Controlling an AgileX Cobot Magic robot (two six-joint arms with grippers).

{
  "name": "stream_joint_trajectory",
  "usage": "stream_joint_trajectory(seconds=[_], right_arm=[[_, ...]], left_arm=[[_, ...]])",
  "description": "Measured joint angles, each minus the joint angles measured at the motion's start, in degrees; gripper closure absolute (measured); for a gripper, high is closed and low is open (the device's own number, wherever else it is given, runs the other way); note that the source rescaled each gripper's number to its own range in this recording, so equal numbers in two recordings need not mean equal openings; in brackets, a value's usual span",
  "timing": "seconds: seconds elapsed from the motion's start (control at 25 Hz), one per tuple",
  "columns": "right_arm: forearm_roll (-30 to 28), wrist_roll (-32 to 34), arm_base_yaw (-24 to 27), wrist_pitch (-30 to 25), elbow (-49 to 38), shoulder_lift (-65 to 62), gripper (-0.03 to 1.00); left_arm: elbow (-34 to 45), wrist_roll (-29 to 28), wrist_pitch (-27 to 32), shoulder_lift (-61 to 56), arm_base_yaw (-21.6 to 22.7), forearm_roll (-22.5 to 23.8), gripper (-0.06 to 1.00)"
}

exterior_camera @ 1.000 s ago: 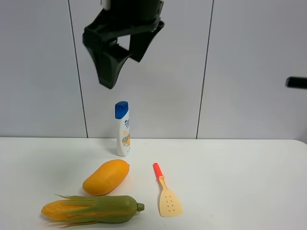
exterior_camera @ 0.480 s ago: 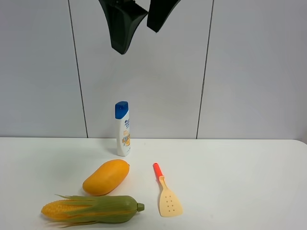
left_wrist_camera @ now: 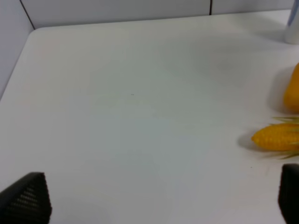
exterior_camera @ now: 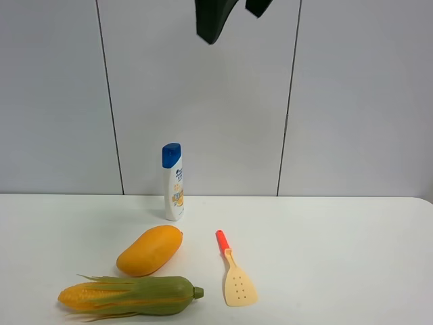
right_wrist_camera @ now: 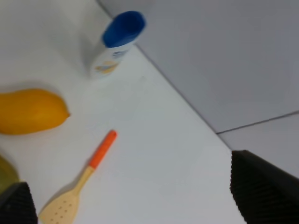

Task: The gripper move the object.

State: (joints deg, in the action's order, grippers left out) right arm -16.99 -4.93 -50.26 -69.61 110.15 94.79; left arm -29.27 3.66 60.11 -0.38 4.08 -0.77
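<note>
**Exterior high.** Two black claw fingers poke in at 12 o'clock, high above the bench. They are spread, with nothing between them. They belong to the right arm.
- The corn lies flat at 7 o'clock near the front edge, with its kernel end toward 9 and its green stem end toward 3.
- The mango sits at 1 o'clock from the corn, close but apart.
- The shampoo bottle stands upright at 12 o'clock from the mango, near the wall.
- The spatula lies at 3 o'clock from the corn's stem end, red handle toward 11.

**Left wrist.** The left claw is spread wide and empty, and only its two tips show, over bare bench. The corn's yellow end is near one tip, not touching.

**Right wrist.** The right claw is spread wide and empty, up off the bench. The bottle, mango and spatula lie below it, and the spatula blade is near one tip.
</note>
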Motion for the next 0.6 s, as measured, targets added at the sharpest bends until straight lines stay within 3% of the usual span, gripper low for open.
stream_joint_trajectory(seconds=[0.32,0.6], right_arm=[[8.37,-0.8,12.94,0.02,-1.17,-8.69,0.27],[14.55,-3.76,31.99,-0.02,-13.1,-19.51,0.27]], left_arm=[[0.0,0.0,0.0,0.0,0.0,0.0,-0.06],[0.0,0.0,0.0,0.0,0.0,0.0,-0.06]])
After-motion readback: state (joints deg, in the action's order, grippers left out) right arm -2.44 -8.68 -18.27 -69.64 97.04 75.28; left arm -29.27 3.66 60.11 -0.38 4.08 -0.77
